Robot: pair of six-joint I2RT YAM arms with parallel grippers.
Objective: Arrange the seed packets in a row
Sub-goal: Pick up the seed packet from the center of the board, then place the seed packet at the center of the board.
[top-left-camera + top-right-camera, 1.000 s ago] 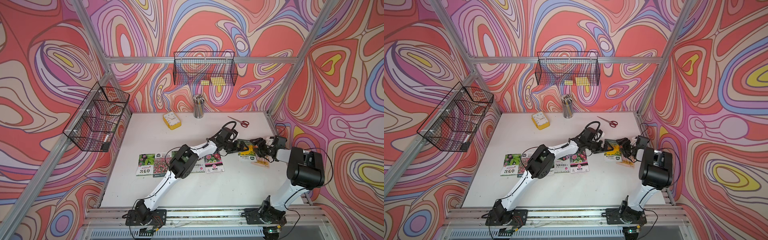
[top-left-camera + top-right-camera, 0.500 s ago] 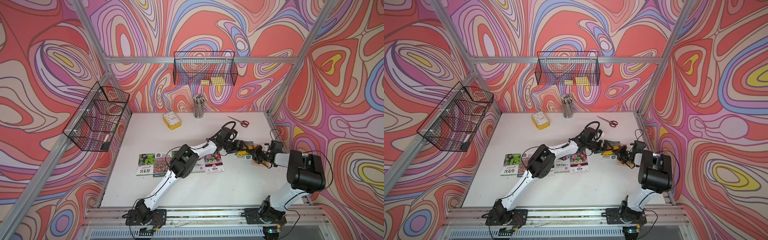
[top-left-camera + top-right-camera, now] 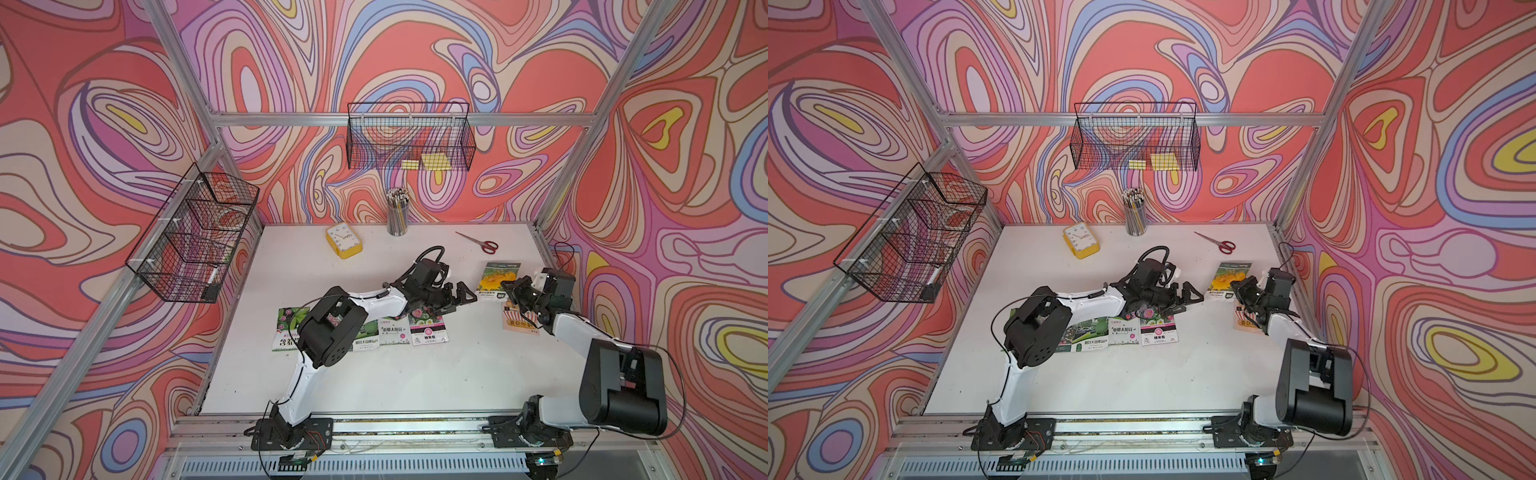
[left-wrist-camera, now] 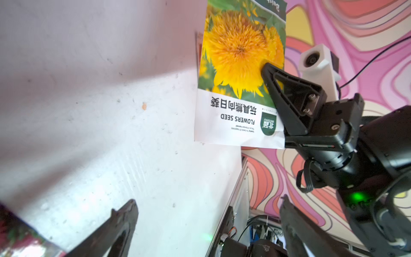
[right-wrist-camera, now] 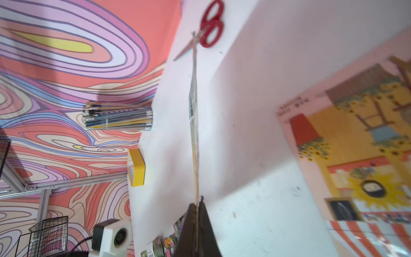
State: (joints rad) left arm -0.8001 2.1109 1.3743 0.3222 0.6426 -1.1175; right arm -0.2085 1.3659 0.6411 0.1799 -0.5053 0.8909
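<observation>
At far right of table [image 3: 415, 386]: sunflower packet [image 3: 498, 277], pinched at its near end between pressed-together jaws of right gripper [image 3: 510, 290], seemingly raised off the surface.
Just left of it: left gripper [image 3: 459, 297], jaws spread wide, holding nothing.
Near left of centre: row of five packets [image 3: 392, 330] side by side, partly hidden under left arm.
Beneath right arm: shop-picture packet [image 3: 518, 323], flat, well apart from the row.
Hazards, as judged: slip or swing out of so slight an edge pinch, owing to glossy film and long overhang; crooked landing or overlap on the row's right end, owing to tilt at release; knock against spread left jaws close by, owing to crowded approach.
Containers: far-wall wire basket [image 3: 409, 141], two yellow sticky-note pads [image 3: 434, 161]; left-wall wire basket [image 3: 195, 237], divided, white pen-like item [image 3: 212, 276] in nearest compartment, rest unclear; clear cup [image 3: 397, 218] at far edge, full of pencils
</observation>
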